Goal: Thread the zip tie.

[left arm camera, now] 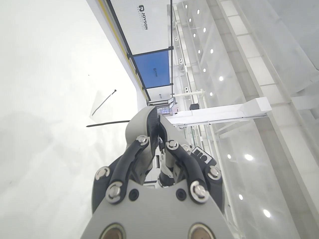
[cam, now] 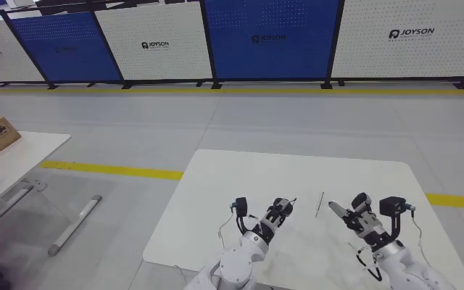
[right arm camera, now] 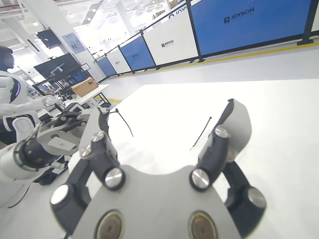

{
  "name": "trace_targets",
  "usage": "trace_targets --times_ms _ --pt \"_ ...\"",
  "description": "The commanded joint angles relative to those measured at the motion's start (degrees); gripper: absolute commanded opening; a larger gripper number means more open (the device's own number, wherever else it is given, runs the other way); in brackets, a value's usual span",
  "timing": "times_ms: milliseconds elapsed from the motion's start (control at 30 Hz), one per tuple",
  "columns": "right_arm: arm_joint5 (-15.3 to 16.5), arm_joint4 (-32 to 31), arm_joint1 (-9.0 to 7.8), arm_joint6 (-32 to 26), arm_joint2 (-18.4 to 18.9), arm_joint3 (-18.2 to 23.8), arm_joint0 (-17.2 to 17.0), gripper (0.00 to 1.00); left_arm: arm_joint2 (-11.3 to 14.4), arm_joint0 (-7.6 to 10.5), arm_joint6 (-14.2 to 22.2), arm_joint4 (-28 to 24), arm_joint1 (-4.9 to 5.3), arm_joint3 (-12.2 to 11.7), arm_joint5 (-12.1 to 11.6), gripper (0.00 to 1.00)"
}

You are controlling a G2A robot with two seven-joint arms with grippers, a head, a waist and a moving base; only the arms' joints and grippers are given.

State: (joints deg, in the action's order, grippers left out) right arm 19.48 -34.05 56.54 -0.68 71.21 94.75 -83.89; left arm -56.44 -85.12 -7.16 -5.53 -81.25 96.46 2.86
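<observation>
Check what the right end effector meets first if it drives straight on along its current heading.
Probably the loose zip tie lying on the table, just ahead of the open right end effector. Its height above the tie is unclear, so it could pass over.

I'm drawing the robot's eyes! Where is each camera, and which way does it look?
Top view: above the arms, looking down at the table; both arms show.
Left wrist view: behind the left claw, which pinches the held zip tie, looking along the table.
Right wrist view: behind the open right claw, looking across the table at the left claw.
Shared: all three show the loose zip tie on the table.
</observation>
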Motion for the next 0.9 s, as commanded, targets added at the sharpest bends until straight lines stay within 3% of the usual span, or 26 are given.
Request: trace_targets --times_ms 0,233,400,500,867 --pt "0.0 0.0 0.00 0.0 0.0 0.0 0.0 1.00 0.0 -0.01 0.0 0.0 0.00 0.0 0.0 0.00" --pt "-0.5 0.9 0.16 -0.3 0.2 -0.4 0.2 1.00 -0.3 -0.02 0.6 -0.5 0.06 -0.1 -0.2 0.00" --pt "0.0 10.5 0.30 0.7 4.2 -2.7 -0.4 1.00 -2.3 -1.21 1.1 -2.0 0.42 1.0 -0.8 0.00" --pt "0.0 12.5 0.26 1.3 6.3 -2.8 -1.6 1.00 -2.9 -1.96 3.1 -2.3 0.71 1.8 -0.1 0.00" --pt "0.0 12.6 0.25 1.3 6.4 -2.7 -1.8 1.00 -3.1 -2.23 4.3 -2.4 0.86 2.2 0.2 0.00"
